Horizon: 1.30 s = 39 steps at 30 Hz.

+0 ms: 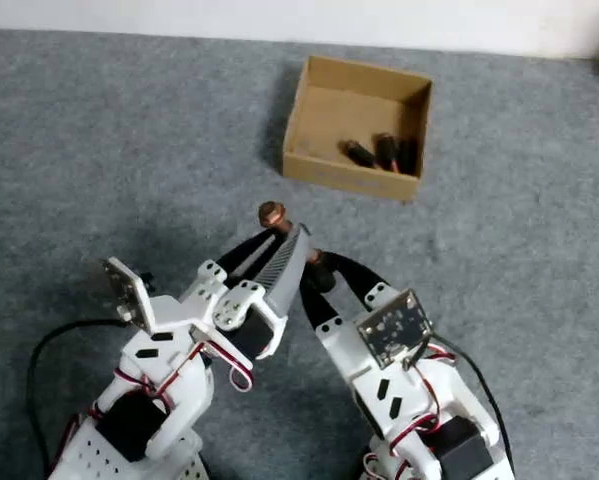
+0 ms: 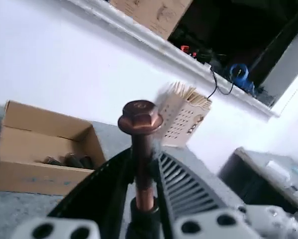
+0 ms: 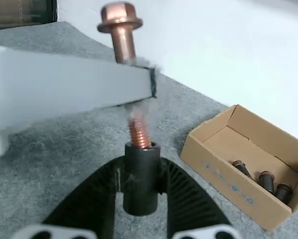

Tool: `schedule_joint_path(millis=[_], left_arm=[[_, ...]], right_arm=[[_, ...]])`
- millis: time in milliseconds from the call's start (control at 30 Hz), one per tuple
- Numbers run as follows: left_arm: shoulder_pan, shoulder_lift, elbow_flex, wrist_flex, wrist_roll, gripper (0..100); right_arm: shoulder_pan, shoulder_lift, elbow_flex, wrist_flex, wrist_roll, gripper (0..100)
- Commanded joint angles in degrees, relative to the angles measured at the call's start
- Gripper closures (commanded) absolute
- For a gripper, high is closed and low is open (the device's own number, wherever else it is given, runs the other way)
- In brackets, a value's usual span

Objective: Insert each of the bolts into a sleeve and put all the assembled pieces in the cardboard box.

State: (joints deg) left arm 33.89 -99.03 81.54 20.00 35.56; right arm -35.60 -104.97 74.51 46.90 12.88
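My left gripper (image 2: 141,172) is shut on a copper bolt (image 2: 140,144), held head up; in the high view the bolt head (image 1: 271,213) sticks out past the left gripper (image 1: 279,240). My right gripper (image 3: 139,184) is shut on a black sleeve (image 3: 140,177), and the bolt's threaded tip (image 3: 138,133) sits in the sleeve's mouth. The right gripper (image 1: 317,272) meets the left one in the middle of the table. The cardboard box (image 1: 324,165) stands beyond both, with several assembled pieces (image 1: 384,152) inside.
Grey carpet covers the table (image 1: 99,150). A white wall runs along the far edge. A pale perforated object (image 2: 181,117) stands to the right of the box at the table's edge.
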Motion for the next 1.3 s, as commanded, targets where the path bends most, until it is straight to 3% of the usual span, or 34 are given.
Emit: schedule_joint_path(millis=[0,133,367,700,767,967,1267], left_arm=[[1.36,-0.22,-0.13,2.11,-1.85,100],[2.68,-0.22,2.95,3.16,-5.19,100],[12.70,-0.66,11.47,3.78,-13.36,100],[7.60,-0.66,11.38,2.46,-13.19,99],[5.67,-0.66,11.38,2.55,-13.19,93],[5.23,-0.13,10.59,6.59,-13.19,59],[6.20,-0.75,0.31,14.68,-6.33,64]], right_arm=[[1.36,-0.48,-0.92,-1.71,0.26,99.3],[1.36,-0.48,-0.92,-1.71,0.26,99.3],[-0.57,-0.48,-0.66,-0.48,0.35,99.3],[-0.84,-0.48,-0.57,1.89,0.35,99.3],[-0.84,-0.48,-0.57,1.89,0.35,99.3],[-0.84,-0.48,-0.40,1.89,0.35,99.3],[-0.84,-0.48,1.27,1.54,0.35,99.3]])
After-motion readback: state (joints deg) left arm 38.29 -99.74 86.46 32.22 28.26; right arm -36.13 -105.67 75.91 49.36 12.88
